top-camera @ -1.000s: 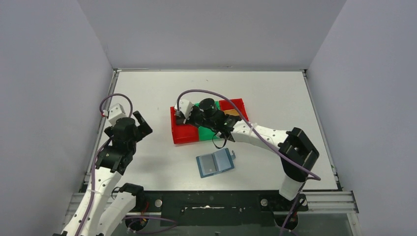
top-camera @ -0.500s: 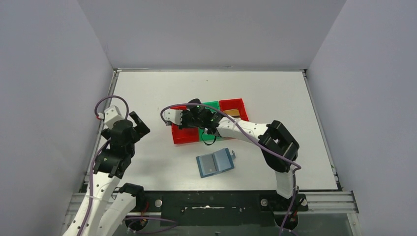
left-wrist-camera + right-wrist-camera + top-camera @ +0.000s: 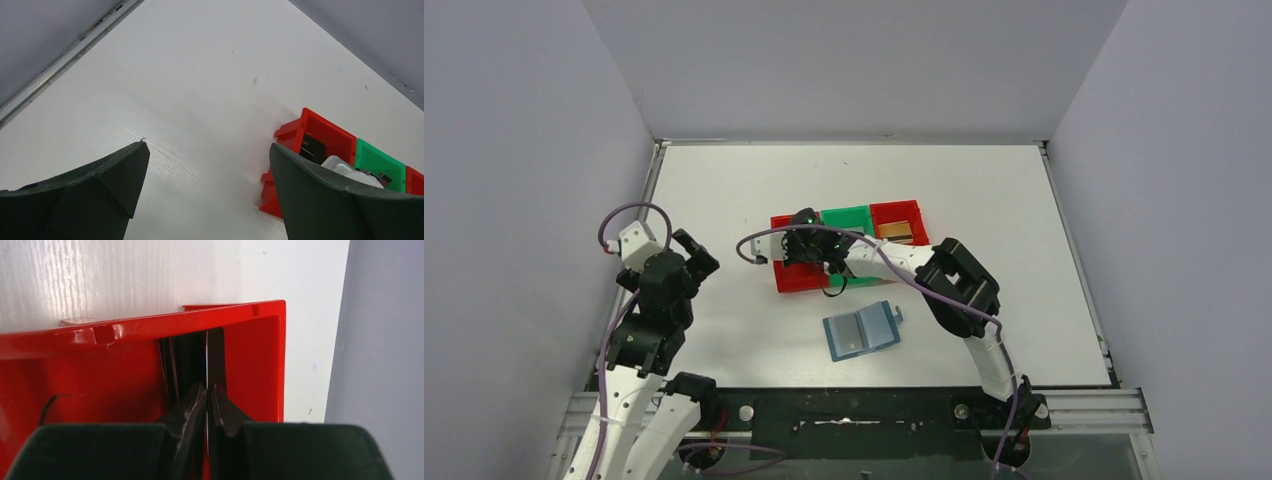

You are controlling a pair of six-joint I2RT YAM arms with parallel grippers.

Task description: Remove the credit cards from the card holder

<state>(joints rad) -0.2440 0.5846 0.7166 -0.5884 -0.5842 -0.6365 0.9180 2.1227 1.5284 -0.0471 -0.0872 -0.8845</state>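
Inside the red plastic bin, a thin black card is pinched by the right end effector; the left end effector is spread wide.

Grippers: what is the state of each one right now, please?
Left gripper: open, holding nothing.
Right gripper: closed on a dark card inside the red bin.

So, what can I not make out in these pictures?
- Right wrist view: dark cards in the red bin stand edge-on; their number, and whether the shut right pincer grips one, is unclear.
- Top view: card holder too small to show remaining cards.
- Left wrist view: its finger hides part of the green bin.
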